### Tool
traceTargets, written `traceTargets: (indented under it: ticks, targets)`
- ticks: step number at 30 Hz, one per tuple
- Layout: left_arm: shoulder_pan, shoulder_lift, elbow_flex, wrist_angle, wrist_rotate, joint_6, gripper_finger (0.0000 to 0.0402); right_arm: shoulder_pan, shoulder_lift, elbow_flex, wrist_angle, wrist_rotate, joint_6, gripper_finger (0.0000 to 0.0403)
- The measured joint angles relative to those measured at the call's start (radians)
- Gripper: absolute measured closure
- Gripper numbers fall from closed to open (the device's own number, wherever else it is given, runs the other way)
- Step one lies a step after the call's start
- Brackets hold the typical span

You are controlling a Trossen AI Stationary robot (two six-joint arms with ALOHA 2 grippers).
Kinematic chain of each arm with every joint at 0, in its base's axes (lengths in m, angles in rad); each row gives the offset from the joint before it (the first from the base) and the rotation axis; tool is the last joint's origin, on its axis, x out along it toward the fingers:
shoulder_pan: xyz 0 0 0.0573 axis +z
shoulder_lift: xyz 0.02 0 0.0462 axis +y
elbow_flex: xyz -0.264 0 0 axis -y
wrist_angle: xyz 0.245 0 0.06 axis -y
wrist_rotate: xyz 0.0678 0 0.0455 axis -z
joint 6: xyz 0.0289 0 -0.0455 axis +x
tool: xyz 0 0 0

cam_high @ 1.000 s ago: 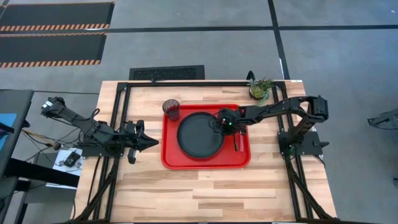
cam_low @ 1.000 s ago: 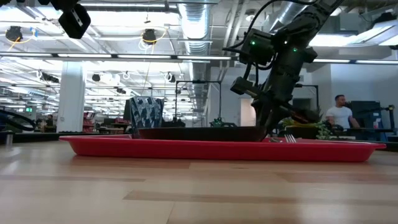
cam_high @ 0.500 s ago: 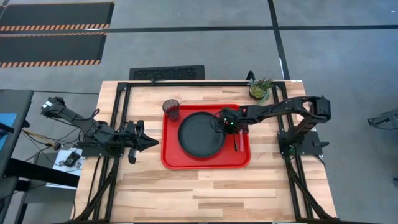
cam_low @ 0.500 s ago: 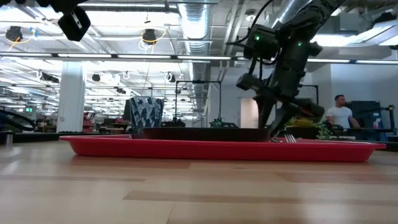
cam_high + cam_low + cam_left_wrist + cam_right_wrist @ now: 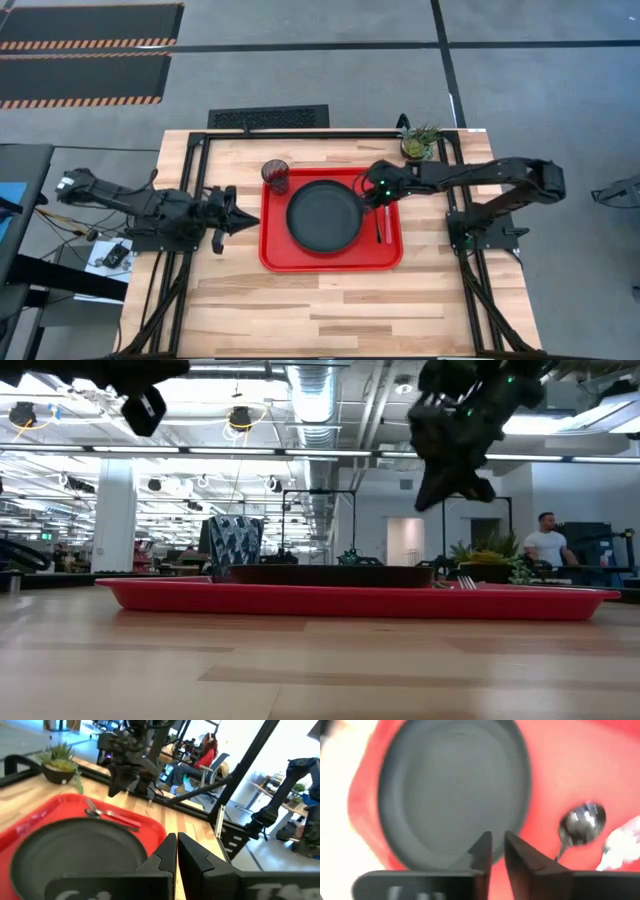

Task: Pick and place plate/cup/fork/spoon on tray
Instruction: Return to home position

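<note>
Everything named in the task looks placed, so the risk now lies in the retreat. The right end effector [image 5: 371,189] hangs above the tray [image 5: 277,252], its fingers a narrow slit apart and holding nothing. The plate [image 5: 323,215] lies flat directly below and ahead of it, with the rim under the fingertips. The spoon [image 5: 582,823] and the fork [image 5: 389,224] rest side by side just beside it, toward its own arm. The cup [image 5: 275,176] stands upright well beyond it, across the plate.

The low view shows the right end effector [image 5: 452,448] clear of the tableware, so a level pull-back should pass over everything. A dip on the way would likely drag the fingers across the spoon and fork, which are light and loose on smooth plastic. They would probably skid or flip over the rim. A swing away from the plate could brush the potted plant [image 5: 420,143], which stands on the surface close beside the forearm.

The left end effector [image 5: 236,212] waits outside the tray, fingers together, pointed at it. A forward lurch could nudge the tray and shift everything on it.
</note>
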Motion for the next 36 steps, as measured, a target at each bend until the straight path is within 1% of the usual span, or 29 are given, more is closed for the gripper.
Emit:
traceTargets:
  ticks: [1, 2, 5, 8, 11, 15, 19, 24, 28, 30, 34, 36]
  targets:
    - [0.034, 0.001, 0.000, 0.010, 0.036, 0.011, 0.0401, -0.006, -0.016, 0.000, 0.011, -0.024, -0.067, 0.0382]
    - [0.066, 0.006, 0.000, 0.024, 0.067, 0.020, 0.0401, -0.014, -0.034, -0.002, 0.034, -0.054, -0.131, 0.0391]
    - [0.154, 0.016, -0.008, 0.062, 0.139, 0.051, 0.0401, -0.032, -0.096, -0.035, 0.191, -0.146, -0.293, 0.0387]
    - [0.230, 0.014, -0.061, 0.159, 0.192, 0.057, 0.0401, -0.054, -0.154, -0.094, 0.337, -0.198, -0.381, 0.0388]
    - [0.285, 0.015, -0.138, 0.261, 0.216, 0.058, 0.0401, -0.075, -0.215, -0.178, 0.452, -0.208, -0.417, 0.0397]
    - [0.331, 0.010, -0.225, 0.377, 0.236, 0.052, 0.0401, -0.078, -0.283, -0.297, 0.586, -0.209, -0.458, 0.0395]
    - [0.360, -0.003, -0.277, 0.383, 0.247, 0.062, 0.0401, -0.078, -0.331, -0.423, 0.711, -0.211, -0.494, 0.0399]
    - [0.385, -0.014, -0.301, 0.379, 0.252, 0.109, 0.0401, -0.078, -0.393, -0.566, 0.881, -0.207, -0.511, 0.0400]
    - [0.411, -0.014, -0.315, 0.374, 0.260, 0.128, 0.0401, -0.080, -0.466, -0.648, 0.949, -0.204, -0.526, 0.0400]
    - [0.424, -0.017, -0.323, 0.375, 0.268, 0.131, 0.0401, -0.081, -0.509, -0.675, 0.951, -0.203, -0.532, 0.0400]
    - [0.438, -0.057, -0.341, 0.373, 0.281, 0.131, 0.0401, -0.081, -0.610, -0.714, 0.952, -0.200, -0.546, 0.0400]
    - [0.442, -0.092, -0.343, 0.345, 0.281, 0.132, 0.0401, -0.081, -0.659, -0.718, 0.936, -0.189, -0.560, 0.0400]
